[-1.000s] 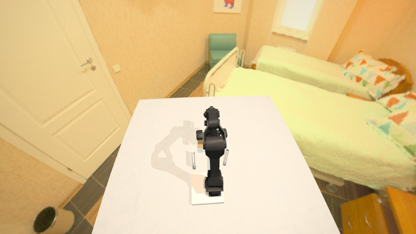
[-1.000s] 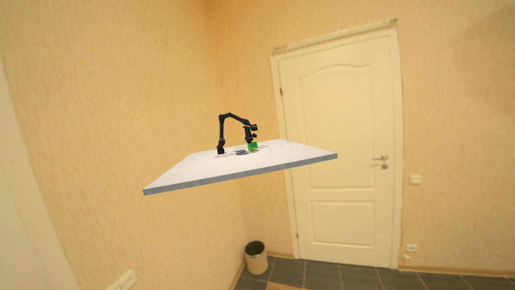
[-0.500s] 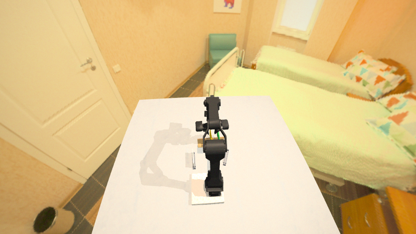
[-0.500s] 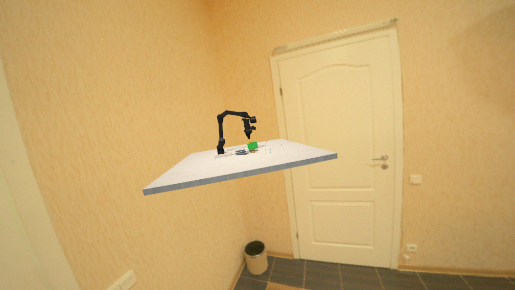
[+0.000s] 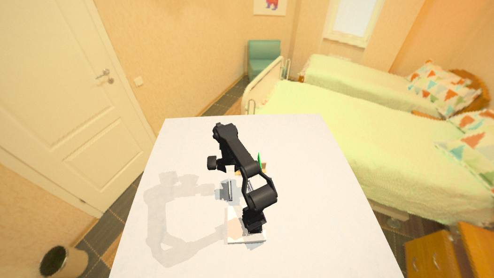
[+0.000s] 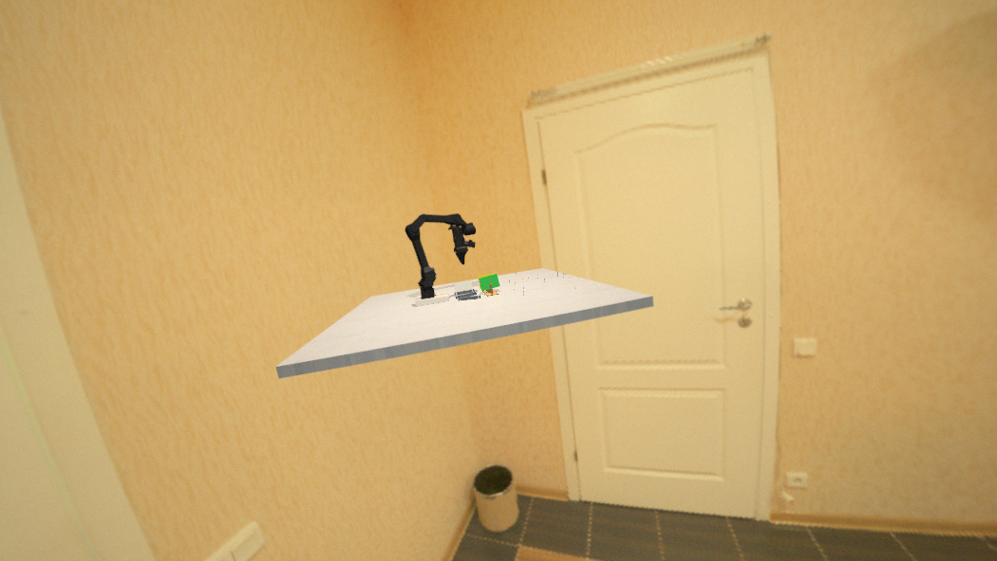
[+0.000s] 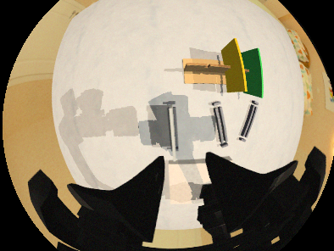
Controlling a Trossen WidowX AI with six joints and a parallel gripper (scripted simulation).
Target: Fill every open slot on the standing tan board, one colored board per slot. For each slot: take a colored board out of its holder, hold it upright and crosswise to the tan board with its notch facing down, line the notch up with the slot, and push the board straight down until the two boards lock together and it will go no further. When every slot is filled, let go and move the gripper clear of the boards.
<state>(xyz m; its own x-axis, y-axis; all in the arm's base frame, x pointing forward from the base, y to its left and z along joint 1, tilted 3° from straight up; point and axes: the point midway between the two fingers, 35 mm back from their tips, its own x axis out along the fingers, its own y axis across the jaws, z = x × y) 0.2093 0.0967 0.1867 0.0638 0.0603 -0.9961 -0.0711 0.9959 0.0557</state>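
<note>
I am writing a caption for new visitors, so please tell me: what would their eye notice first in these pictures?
Probably the black arm, bent high over the pale table, with its claw open. Next come the two bright upright boards, yellow and green, standing side by side at the right part of the tan board.
</note>
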